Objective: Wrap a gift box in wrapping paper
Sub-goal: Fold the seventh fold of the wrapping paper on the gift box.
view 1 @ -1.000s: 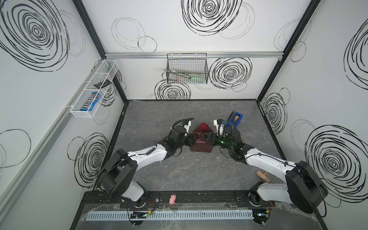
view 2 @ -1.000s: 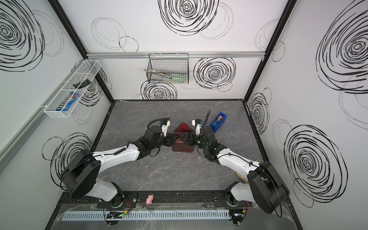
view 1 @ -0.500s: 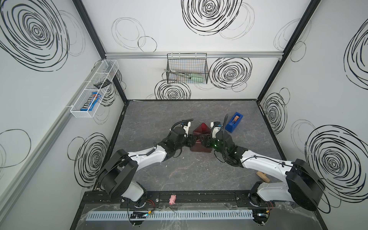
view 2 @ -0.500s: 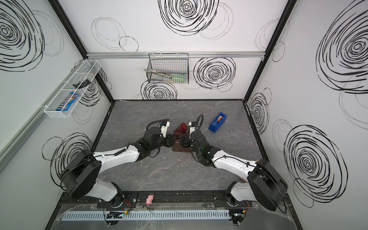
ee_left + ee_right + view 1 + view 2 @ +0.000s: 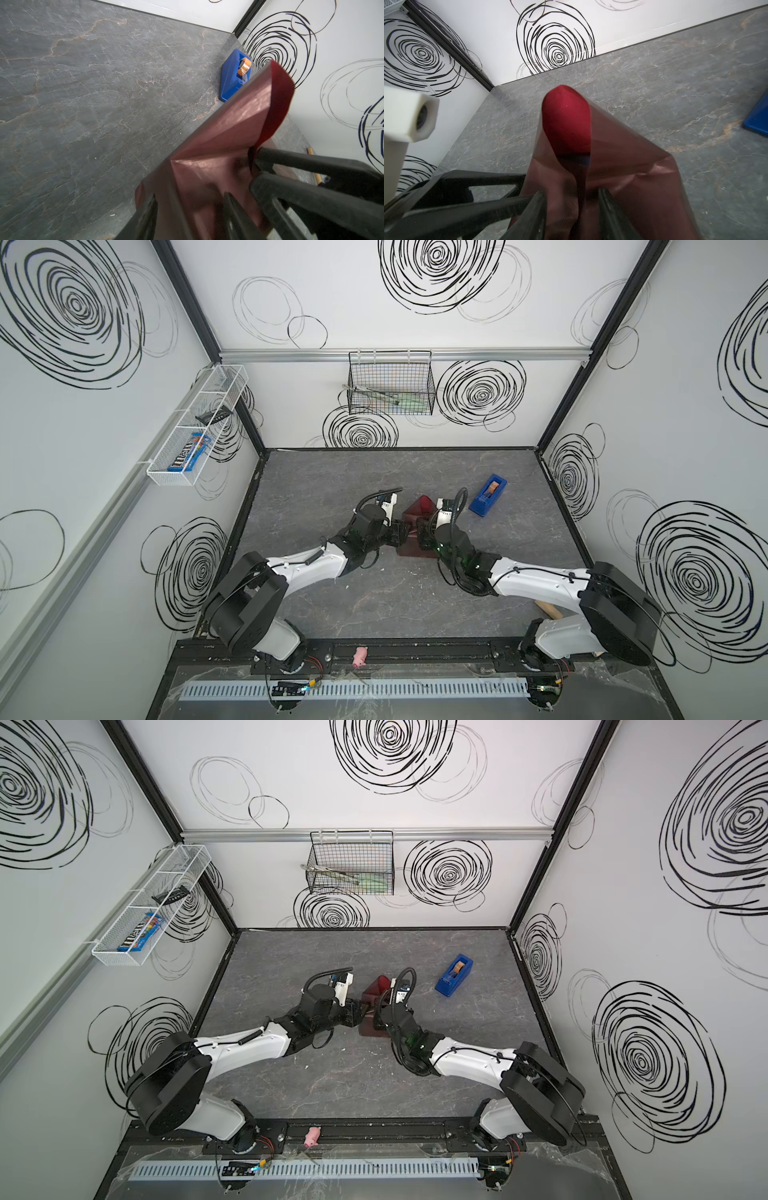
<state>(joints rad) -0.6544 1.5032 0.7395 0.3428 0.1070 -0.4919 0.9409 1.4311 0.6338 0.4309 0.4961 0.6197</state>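
Observation:
The gift box is wrapped in maroon wrapping paper at mid-table. Only a navy sliver of the box shows under a raised, open paper flap. My left gripper is at the parcel's left side, its jaws shut across the paper-covered box end. My right gripper is at the right side. Its jaws stand apart on either side of a loose upright fold of paper. The right fingers also show in the left wrist view.
A bright blue tape dispenser lies right of the parcel, towards the back. A wooden stick lies by the right arm's base. A black wire basket and a white rack hang on the walls.
My right gripper has shifted and turned slightly at the parcel's right side, and its jaws have narrowed around the paper fold. The left arm and its grip are unchanged.

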